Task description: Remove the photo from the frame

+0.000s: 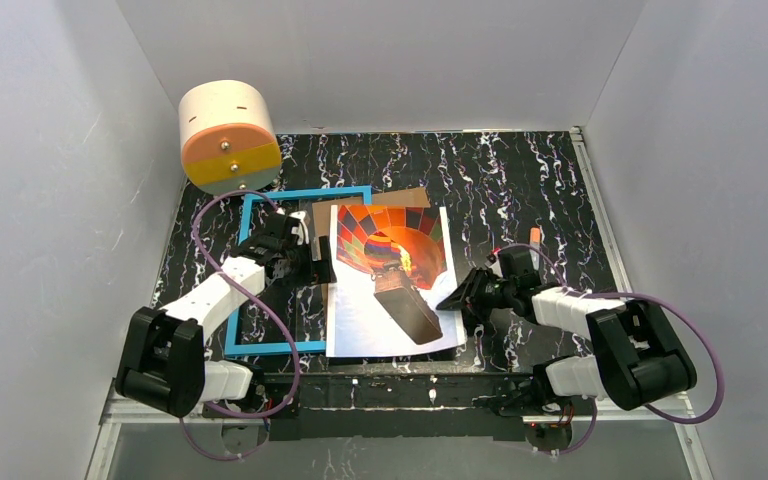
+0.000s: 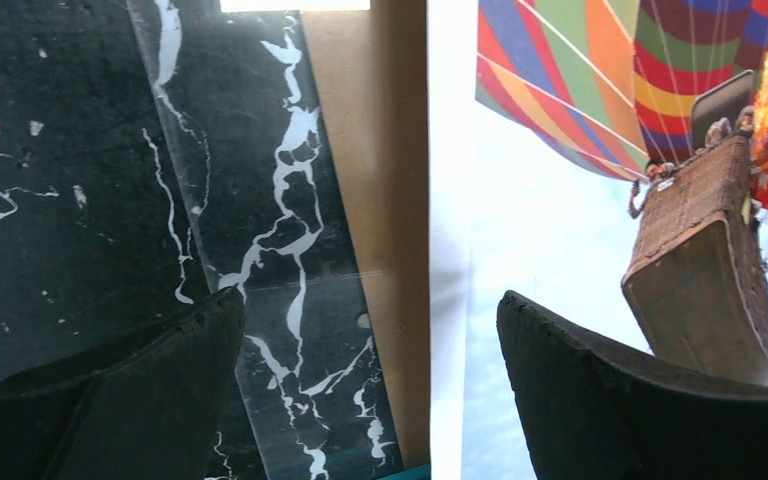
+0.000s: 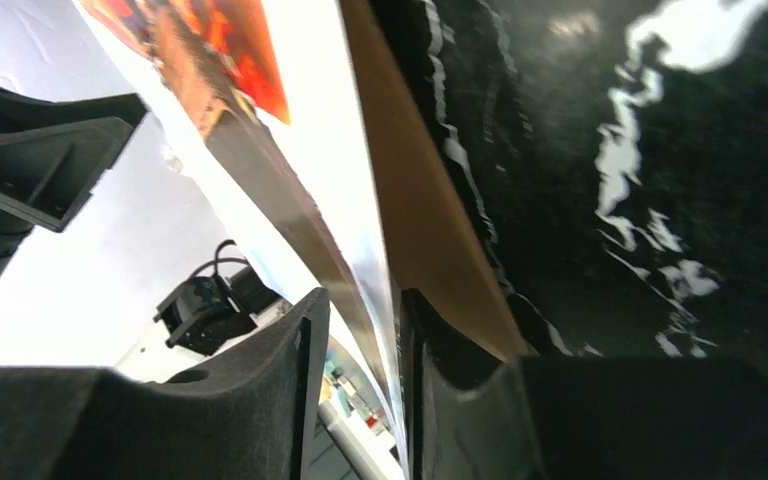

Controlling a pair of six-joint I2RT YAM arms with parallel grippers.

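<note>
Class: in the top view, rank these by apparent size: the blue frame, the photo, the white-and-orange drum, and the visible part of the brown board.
Largest: frame outline and photo, too close to rank.
Next: drum.
Smallest: board, mostly covered.

Blue frame (image 1: 305, 192) on black marbled table (image 1: 520, 190)

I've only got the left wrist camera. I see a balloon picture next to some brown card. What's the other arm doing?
Observer: The right gripper is closing on the photo, at its right edge.
Operator: Where's the blue frame? I barely see any blue!
Observer: In the top view the frame lies flat to the left of the photo. The photo lies over the frame's right side and is mostly outside it.
</note>
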